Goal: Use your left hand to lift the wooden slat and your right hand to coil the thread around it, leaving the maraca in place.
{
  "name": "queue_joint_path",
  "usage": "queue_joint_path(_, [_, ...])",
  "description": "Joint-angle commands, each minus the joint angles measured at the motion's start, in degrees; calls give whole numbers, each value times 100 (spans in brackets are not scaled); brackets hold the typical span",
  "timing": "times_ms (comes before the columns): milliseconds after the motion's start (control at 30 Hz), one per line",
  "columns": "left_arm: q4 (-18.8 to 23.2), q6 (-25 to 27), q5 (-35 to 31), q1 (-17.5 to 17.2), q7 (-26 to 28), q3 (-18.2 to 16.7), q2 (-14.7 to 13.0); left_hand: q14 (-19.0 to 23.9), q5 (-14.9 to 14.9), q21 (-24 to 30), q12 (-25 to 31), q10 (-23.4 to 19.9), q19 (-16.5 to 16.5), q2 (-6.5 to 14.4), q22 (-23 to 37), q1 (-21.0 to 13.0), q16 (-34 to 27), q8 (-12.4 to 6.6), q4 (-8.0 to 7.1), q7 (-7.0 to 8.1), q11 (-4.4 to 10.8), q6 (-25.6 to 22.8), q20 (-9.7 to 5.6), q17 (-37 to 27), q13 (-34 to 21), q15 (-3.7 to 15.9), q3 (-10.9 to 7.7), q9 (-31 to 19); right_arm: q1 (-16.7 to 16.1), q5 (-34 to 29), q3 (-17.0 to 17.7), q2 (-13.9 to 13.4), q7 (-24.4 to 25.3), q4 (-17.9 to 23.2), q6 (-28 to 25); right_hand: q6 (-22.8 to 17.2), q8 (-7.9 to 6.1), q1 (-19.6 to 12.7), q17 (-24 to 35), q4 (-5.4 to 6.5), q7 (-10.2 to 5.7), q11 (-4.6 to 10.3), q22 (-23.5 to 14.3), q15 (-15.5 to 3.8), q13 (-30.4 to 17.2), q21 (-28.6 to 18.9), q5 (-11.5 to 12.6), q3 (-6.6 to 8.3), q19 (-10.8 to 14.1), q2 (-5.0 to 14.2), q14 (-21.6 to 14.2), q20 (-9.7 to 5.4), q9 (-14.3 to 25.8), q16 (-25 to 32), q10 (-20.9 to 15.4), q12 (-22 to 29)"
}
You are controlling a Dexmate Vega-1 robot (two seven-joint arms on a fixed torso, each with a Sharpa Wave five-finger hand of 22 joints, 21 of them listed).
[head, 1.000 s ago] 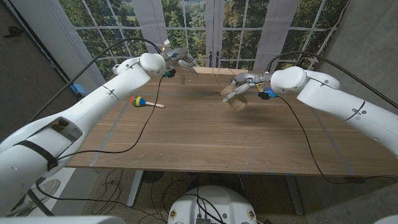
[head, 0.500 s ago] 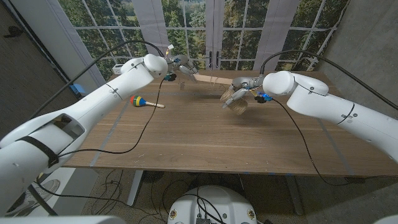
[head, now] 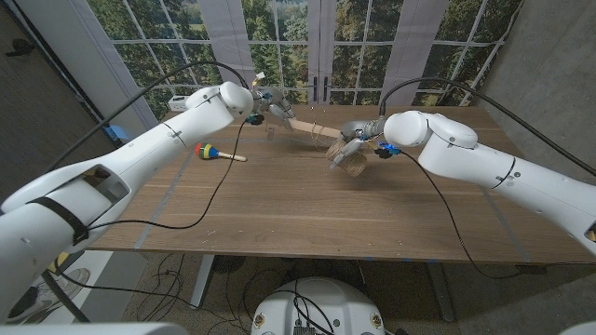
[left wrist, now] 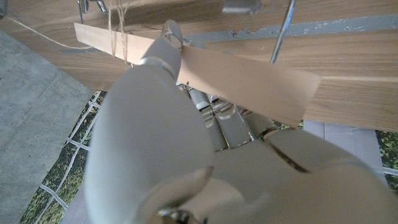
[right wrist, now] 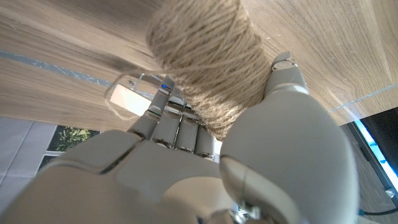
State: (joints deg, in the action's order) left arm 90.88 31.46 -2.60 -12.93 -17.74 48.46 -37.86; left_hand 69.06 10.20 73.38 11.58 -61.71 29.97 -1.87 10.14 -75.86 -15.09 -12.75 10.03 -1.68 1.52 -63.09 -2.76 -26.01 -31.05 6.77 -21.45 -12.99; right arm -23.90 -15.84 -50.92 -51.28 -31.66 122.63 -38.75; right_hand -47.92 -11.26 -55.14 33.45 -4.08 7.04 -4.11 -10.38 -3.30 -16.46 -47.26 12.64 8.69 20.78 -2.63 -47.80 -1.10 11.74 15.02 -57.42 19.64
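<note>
**Winding thread on the lifted stick**

Holding the thread spool point(head: 355, 158) in my right hand point(head: 350, 149), I am nearest to the free end of the wooden slat point(head: 305, 129). My fingers wrap round the spool, and it sits just beside and a bit below that end.

Going farther, the slat runs long-ways across the table, from my right hand up toward my left hand point(head: 272, 100). My left hand grips its far end and keeps it up off the table point(head: 279, 214). A few thread loops point(left wrist: 118, 31) already go round the slat near its free end.

Off to my left, the maraca point(head: 212, 152) lies on the table, well apart.
</note>
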Motion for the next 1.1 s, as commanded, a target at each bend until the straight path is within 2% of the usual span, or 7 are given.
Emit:
queue_joint_path(33, [-108, 44, -388, 140, -267, 308, 40, 693, 33, 30, -18, -17, 34, 709, 6, -716, 20, 31, -58, -186, 25, -193, -610, 18, 11, 624, -97, -13, 4, -238, -119, 195, -224, -170, 114, -1623, -53, -1260, 13, 291, -817, 240, -11, -863, -2, -44, -25, 334, 43, 1242, -234, 36, 1, 2, -561, 34])
queue_joint_path(267, [-89, 97, -587, 121, -229, 365, 68, 709, 28, 64, -17, -30, 49, 694, 12, -683, 48, 46, -73, -142, 35, -190, -635, 92, 52, 625, -84, -3, -21, -368, -163, 271, -266, -222, 153, -1620, -48, -1253, 14, 293, -821, 229, -9, -849, 22, -47, -42, 338, 44, 1240, -238, 38, -1, -3, -552, 18])
queue_joint_path(367, [-205, -153, -478, 50, -230, 284, 93, 708, 28, 62, -24, -14, 42, 694, 6, -682, 63, 55, -72, -134, 47, -180, -645, 125, 69, 628, -89, 1, -49, -383, -159, 306, -261, -256, 187, -1627, -48, -1256, 17, 287, -820, 205, -8, -855, 32, -53, -49, 343, 57, 1239, -244, 45, -2, -3, -565, 18])
queue_joint_path(733, [-114, 36, -1156, 272, -556, 713, 75, 550, 16, 16, -73, 170, -68, 729, -16, -574, 213, 156, -127, -66, 100, 113, -611, 333, 162, 635, -113, -6, -64, -509, -228, 407, -362, -355, 232, -1629, -42, -1244, 27, 287, -817, 199, -7, -848, 62, -60, -74, 352, 66, 1238, -264, 48, -8, 0, -575, 9])
queue_joint_path(867, [-77, 62, -1463, 337, -666, 868, 74, 428, 8, 19, -101, 357, -120, 662, -11, -508, 300, 200, -113, -42, 72, 346, -552, 465, 217, 670, -93, -18, -94, -477, -201, 433, -368, -396, 260, -1629, -41, -1241, 29, 285, -821, 215, -6, -845, 64, -66, -81, 352, 78, 1233, -266, 54, -9, -1, -570, 6])
queue_joint_path(1000, [-96, -6, -1474, 267, -676, 791, 98, 223, -7, 3, -105, 509, -175, 491, -18, -488, 371, 210, -62, -14, 91, 522, -486, 569, 262, 700, -38, -33, -224, -26, 32, 452, -322, -551, 561, -1636, -42, -1244, 30, 280, -807, 205, -6, -845, 75, -77, -85, 358, 105, 1234, -271, 73, -11, -2, -591, 10])
queue_joint_path(1100, [-85, 25, -1631, 286, -717, 848, 109, 188, -9, -5, -98, 542, -196, 447, -19, -488, 357, 216, -56, -12, 103, 595, -464, 579, 276, 702, -12, -39, -229, -66, 6, 449, -289, -540, 526, -1638, -42, -1239, 32, 280, -778, 187, -5, -837, 86, -82, -90, 360, 117, 1232, -282, 81, -12, 1, -602, 8])
